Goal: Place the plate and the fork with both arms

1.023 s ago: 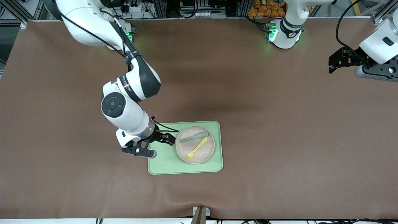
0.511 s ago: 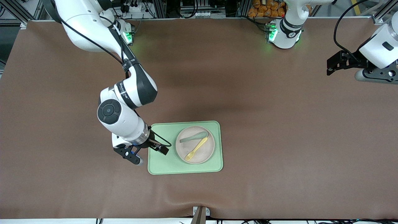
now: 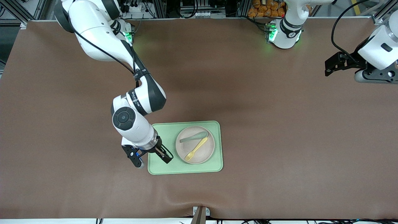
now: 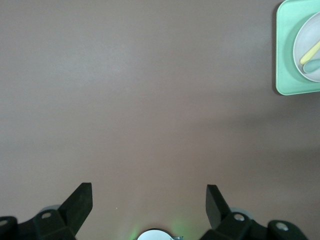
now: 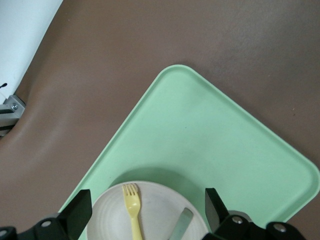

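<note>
The pale speckled plate (image 3: 203, 153) lies on a light-green tray (image 3: 186, 168), nearer the left arm's end of it. On the plate rests the yellow fork (image 3: 196, 149), its tines toward the front camera. My right gripper (image 3: 164, 156) hangs open low over the tray's bare part, beside the plate, holding nothing. In the right wrist view the plate (image 5: 160, 210) and fork (image 5: 131, 207) show between the open gripper (image 5: 148, 207). My left gripper (image 3: 330, 67) waits open and empty over bare table toward the left arm's end; its wrist view shows the gripper (image 4: 149, 200) with the plate (image 4: 306, 40) far off.
A grey-green spoon (image 3: 193, 137) lies on the plate beside the fork, also in the right wrist view (image 5: 181, 222). A brown mat (image 3: 279, 130) covers the table. A metal bracket (image 3: 200, 213) sits at the table's front edge.
The right gripper has swung along the tray's edge toward the front camera and turned toward the plate. The left gripper has drifted slightly toward the table's middle.
</note>
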